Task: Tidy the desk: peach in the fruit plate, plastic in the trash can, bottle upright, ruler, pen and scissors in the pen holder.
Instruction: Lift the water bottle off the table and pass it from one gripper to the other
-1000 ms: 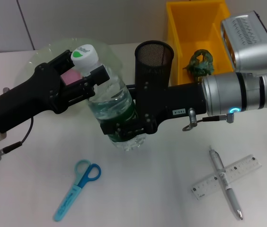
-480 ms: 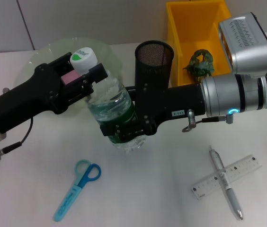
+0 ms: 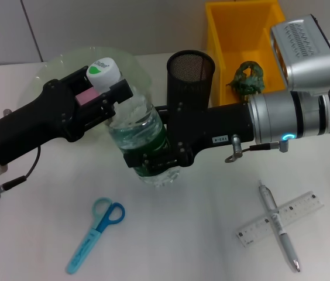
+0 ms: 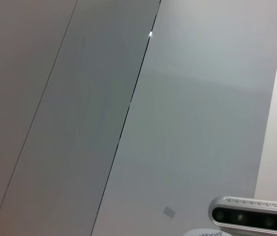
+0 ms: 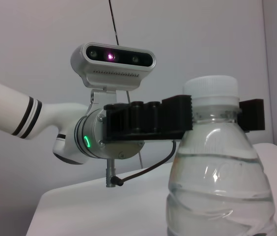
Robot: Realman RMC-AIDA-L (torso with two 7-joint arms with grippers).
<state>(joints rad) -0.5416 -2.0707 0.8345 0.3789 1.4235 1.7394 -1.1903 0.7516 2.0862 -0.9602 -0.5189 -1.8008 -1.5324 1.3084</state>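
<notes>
Bottle (image 3: 138,137) upright, cap up, in both grippers' clamped fingers.

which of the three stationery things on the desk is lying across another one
The pen: it lies crossed over the ruler. The scissors lie alone.

white desk (image 3: 30,234), bright yellow trash can (image 3: 219,41) with a dark green crumpled wad (image 3: 247,77) in it, black mesh pen holder (image 3: 191,73), clear bottle (image 3: 141,137) with green label and white cap with a green mark, pale see-through green fruit plate (image 3: 65,64), light blue scissors (image 3: 95,233), clear ruler (image 3: 302,212) with black markings, silver-grey pen (image 3: 277,225), both arms black near the grippers
</notes>
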